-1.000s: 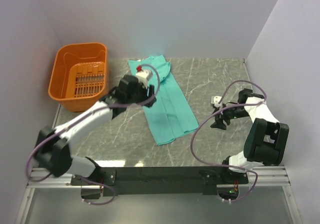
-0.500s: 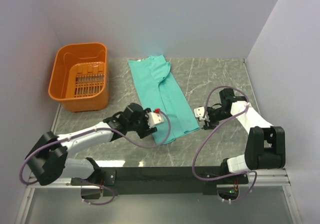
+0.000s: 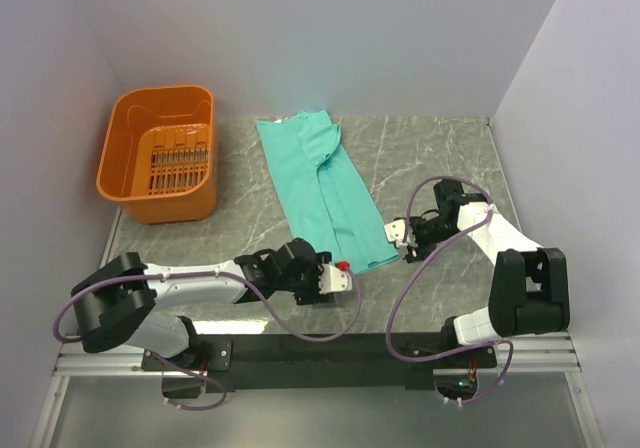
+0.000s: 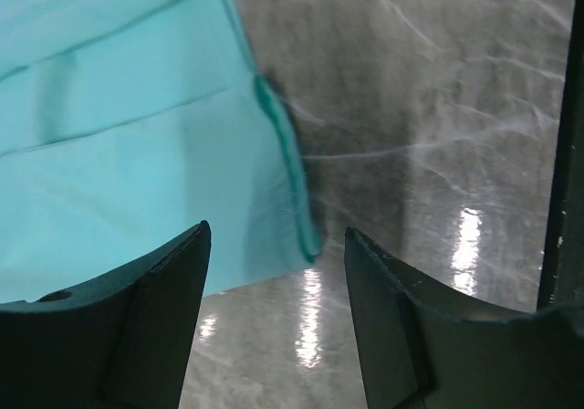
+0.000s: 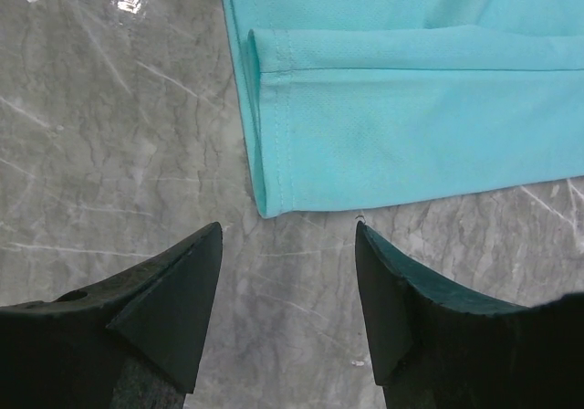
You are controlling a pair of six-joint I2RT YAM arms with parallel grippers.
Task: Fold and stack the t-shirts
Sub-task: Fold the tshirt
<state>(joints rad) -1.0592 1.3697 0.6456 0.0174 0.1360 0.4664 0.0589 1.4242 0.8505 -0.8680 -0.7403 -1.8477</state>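
arms (image 3: 190,286): white shells, black joints | cables (image 3: 388,308): lilac loops | fingers (image 4: 128,327): black, wedge-shaped | left wrist: red mark (image 3: 343,266)

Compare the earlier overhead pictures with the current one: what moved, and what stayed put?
The left gripper swept along the t-shirt from its far end to its near-left corner; the right gripper moved left to the near-right corner. Neither took hold. The t-shirt and orange basket stayed put.

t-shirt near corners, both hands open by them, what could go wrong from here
The t-shirt is folded in layers; the left hand, open over its corner, might pinch only the top one, opening the fold.
The corner before the right hand lies just past its fingertips, so it could close on bare table.
Uneven lifting may skew the long strip.
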